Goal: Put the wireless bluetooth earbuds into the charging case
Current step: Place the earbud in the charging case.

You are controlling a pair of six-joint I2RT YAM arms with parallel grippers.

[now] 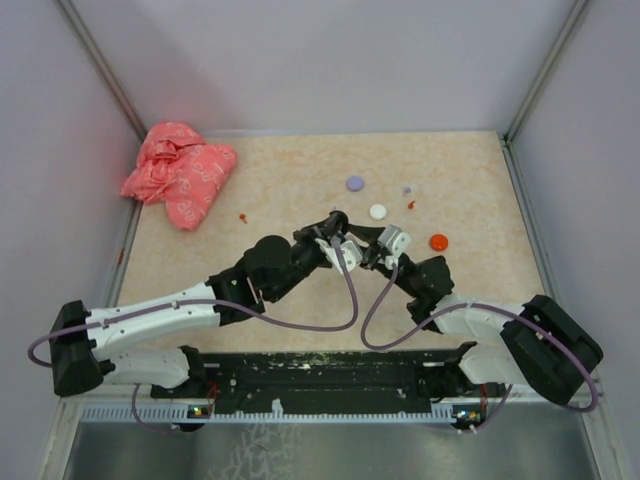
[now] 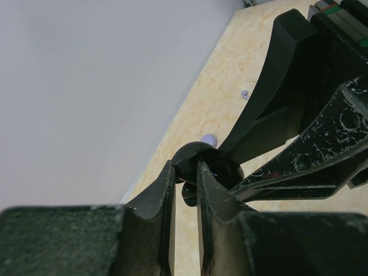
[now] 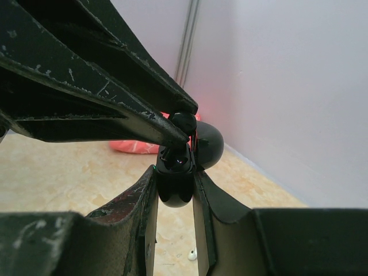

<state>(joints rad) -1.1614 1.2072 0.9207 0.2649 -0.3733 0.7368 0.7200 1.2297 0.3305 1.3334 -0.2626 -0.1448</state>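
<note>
From above, the arms meet over the table (image 1: 250, 170), but their tips hide what they carry. The wrist views settle it. The left gripper (image 2: 185, 170) is nearly closed, pinching a black earbud (image 3: 184, 122). The right gripper (image 3: 174, 172) is narrow, clamped on the glossy black case (image 3: 172, 190), and the earbud is touching the case's top. The left wrist view also catches a loose lilac earbud (image 2: 245, 94) on the table. Only the top view shows a red earbud (image 1: 411, 204), the white disc (image 1: 377, 211) and the red disc (image 1: 438, 241).

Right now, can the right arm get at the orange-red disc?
Probably not: orange-red disc lies uncovered beside the right arm, but the right tool is shut on a black piece.
</note>
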